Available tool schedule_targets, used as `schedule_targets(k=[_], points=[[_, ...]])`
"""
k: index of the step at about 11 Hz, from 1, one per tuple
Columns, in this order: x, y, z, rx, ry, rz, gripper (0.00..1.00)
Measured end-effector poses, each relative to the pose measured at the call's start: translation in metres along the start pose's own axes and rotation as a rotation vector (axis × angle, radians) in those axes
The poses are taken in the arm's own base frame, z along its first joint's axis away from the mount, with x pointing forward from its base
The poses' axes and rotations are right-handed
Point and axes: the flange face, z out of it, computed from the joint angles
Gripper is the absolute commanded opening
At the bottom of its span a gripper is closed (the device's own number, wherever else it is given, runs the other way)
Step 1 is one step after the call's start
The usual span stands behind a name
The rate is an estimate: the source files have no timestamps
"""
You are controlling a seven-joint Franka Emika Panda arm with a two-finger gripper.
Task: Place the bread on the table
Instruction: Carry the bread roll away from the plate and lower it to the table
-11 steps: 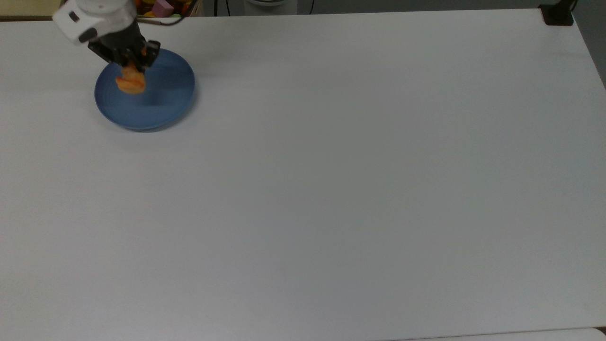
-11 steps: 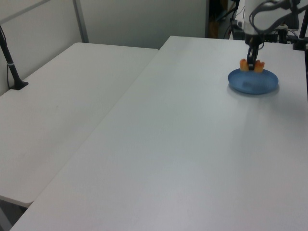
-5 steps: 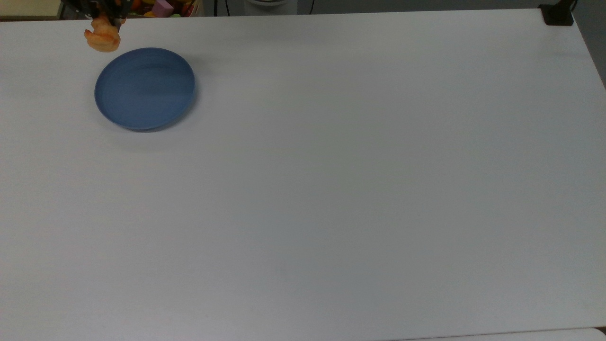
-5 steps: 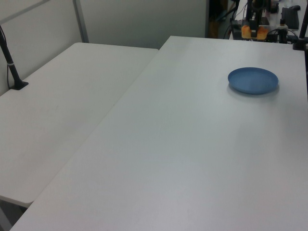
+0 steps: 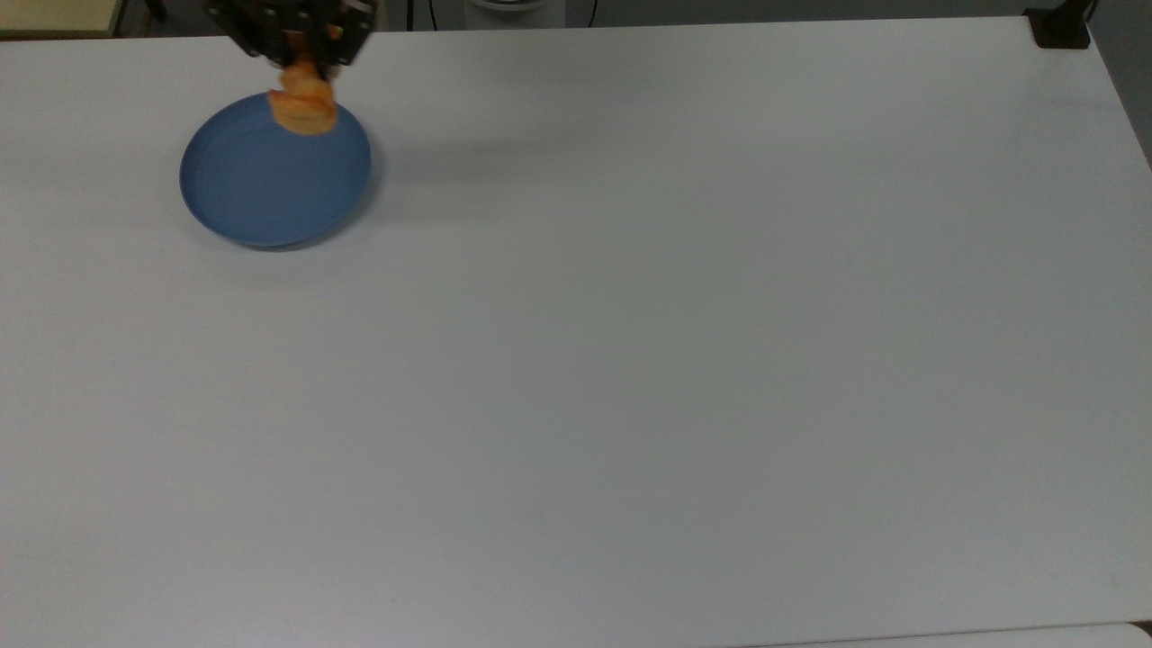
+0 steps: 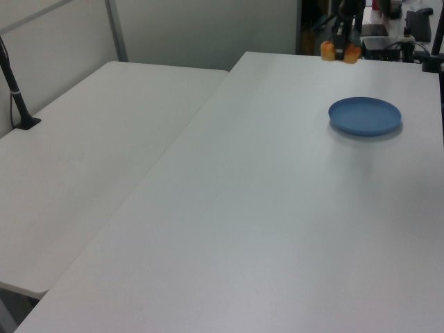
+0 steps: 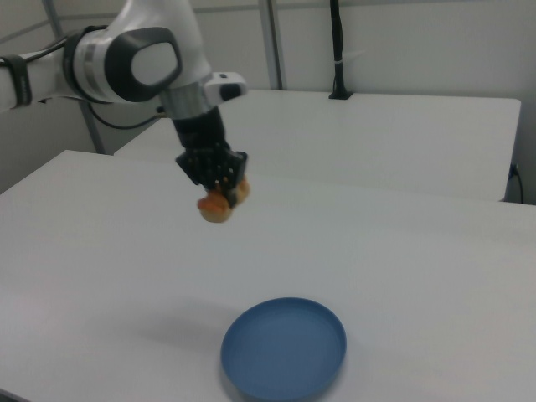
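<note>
One gripper is pinched on the bread, which hangs below the fingers, raised clear above the table. In the top view the bread overlaps the 1 o'clock edge of the blue plate. In the right view the bread sits at 11 o'clock from the blue plate, well above it. The plate carries nothing.
</note>
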Motion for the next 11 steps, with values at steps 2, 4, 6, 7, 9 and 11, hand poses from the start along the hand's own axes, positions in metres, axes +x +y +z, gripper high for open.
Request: schedule_targets(k=[2,4,6,7,9,11], points=[[0.017,-0.058,-0.002,0.025,0.01,-0.005,0.28],[0.034,-0.111,0.001,0.06,0.013,0.0,0.29],[0.054,-0.153,0.011,0.079,0.024,-0.028,0.32],[0.067,-0.172,0.018,0.084,0.048,-0.027,0.32],[0.096,-0.2,0.034,0.091,0.138,0.007,0.32],[0.12,-0.212,0.059,0.099,0.214,0.037,0.32]])
